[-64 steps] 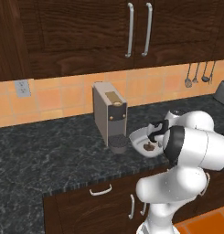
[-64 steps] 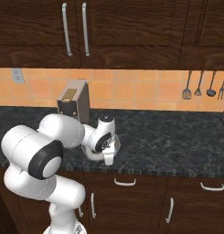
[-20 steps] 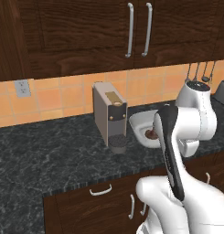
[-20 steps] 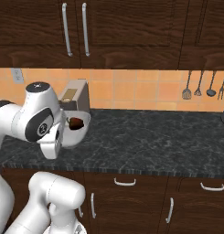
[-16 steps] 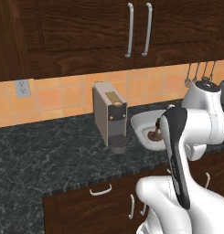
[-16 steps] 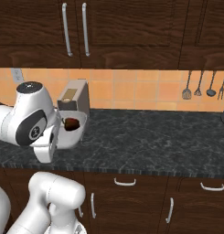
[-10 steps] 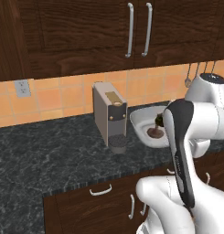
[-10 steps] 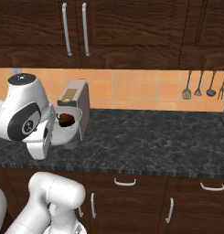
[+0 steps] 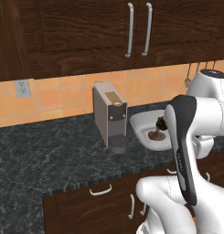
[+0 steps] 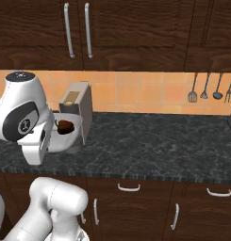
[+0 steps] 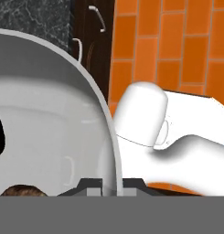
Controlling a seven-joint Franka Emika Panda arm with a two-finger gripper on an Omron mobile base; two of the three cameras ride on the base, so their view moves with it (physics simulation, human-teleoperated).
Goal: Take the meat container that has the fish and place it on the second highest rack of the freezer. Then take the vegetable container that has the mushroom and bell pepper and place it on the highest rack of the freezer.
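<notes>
Fingers pinched tight on the rim of the vegetable container (image 9: 143,125), and we carry it above the dark counter (image 9: 49,160), just beside the coffee machine (image 9: 109,116). Mushroom (image 9: 155,135) sits inside; from the right we see the bell pepper (image 10: 65,126) in it. Gripper (image 11: 111,185) grips the container's edge close up.
</notes>
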